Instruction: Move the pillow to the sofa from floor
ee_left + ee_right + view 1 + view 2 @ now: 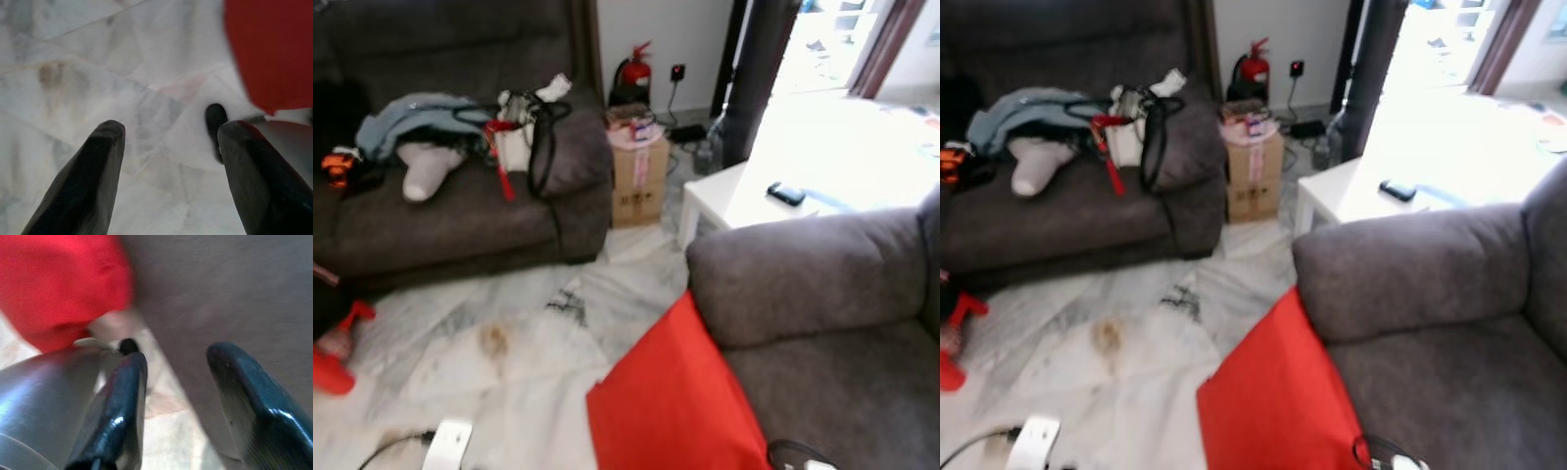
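The marble floor (509, 343) spreads pale and veined across the lower left, with a brownish stain on it. A dark sofa (460, 215) stands along the far wall, its seat piled with a blue-grey cloth (406, 116), a white bundle (426, 168) and a tangle of black straps (543, 137). A second grey sofa (822, 294) sits at the near right, its arm rising just above the red pillow (675, 401). The pillow stands propped up on the floor, leaning against the front of this near sofa, touching its arm. Beyond the near sofa a white counter (724, 201) carries a small dark device (786, 194). A cardboard box (639, 181) stands between the far sofa and the counter, and a red fire extinguisher (634, 76) is behind it by the wall. The left gripper (171, 142) hangs over bare floor with its two fingers spread well apart, holding nothing, the pillow's edge just beside it. The right gripper (176, 377) is likewise spread wide and empty, near the pillow and the grey sofa front
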Motion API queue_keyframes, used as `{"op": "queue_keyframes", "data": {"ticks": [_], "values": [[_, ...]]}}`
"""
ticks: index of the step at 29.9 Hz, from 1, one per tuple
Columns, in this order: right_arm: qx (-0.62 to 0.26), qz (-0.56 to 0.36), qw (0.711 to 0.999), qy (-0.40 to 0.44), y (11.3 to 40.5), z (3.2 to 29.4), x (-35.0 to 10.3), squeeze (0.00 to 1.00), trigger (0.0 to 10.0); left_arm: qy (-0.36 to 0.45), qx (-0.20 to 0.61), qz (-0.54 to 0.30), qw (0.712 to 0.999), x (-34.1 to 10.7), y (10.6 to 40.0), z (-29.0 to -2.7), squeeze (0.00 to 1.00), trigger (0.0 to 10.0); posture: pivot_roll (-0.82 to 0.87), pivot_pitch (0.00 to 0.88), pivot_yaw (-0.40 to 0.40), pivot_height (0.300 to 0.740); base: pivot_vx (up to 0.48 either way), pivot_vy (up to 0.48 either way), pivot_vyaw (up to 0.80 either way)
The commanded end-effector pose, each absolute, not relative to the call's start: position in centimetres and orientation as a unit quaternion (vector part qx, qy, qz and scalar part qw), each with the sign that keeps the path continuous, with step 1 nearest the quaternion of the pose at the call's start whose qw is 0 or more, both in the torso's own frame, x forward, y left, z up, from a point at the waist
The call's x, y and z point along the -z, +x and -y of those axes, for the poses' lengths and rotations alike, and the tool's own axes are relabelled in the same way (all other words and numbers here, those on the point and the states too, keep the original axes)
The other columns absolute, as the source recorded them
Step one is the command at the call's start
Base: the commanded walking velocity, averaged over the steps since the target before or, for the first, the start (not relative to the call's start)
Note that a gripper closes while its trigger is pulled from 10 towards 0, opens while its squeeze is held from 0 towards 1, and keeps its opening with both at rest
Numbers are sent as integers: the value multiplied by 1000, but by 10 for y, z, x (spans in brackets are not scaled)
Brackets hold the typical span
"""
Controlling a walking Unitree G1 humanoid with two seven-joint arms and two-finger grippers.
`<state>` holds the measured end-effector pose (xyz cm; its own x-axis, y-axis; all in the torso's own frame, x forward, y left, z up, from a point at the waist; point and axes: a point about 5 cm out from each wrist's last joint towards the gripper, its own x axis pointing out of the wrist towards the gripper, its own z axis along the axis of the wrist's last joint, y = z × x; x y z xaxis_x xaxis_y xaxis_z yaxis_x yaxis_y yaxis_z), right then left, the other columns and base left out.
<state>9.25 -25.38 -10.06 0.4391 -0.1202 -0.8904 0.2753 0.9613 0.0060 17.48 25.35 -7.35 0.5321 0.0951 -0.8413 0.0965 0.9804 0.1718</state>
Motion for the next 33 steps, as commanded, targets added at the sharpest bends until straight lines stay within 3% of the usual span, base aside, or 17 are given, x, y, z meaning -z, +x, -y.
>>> {"op": "queue_keyframes", "data": {"ticks": [1, 16, 25, 33], "values": [[111, -509, 850, 83, 100, 248, 101, 0, 10000, 106, -11, -494, 863, 73, 169, -265, 0, 10000, -4, 70, -4, 740, 0, 0, 0], [119, -503, 851, 88, 100, 247, 100, 0, 10000, 109, -27, -483, 868, 72, 169, -267, 0, 10000, 11, 68, -6, 740, 0, 0, 0], [154, -434, 880, 118, 107, 248, 95, 0, 10000, 55, -110, -410, 904, 65, 174, -272, 0, 10000, 8, 51, 12, 740, 0, 0, 0], [159, -378, 903, 130, 113, 249, 89, 0, 10000, 48, -139, -369, 918, 60, 176, -275, 0, 10000, 9, 23, 30, 740, 0, 0, 0]]}}
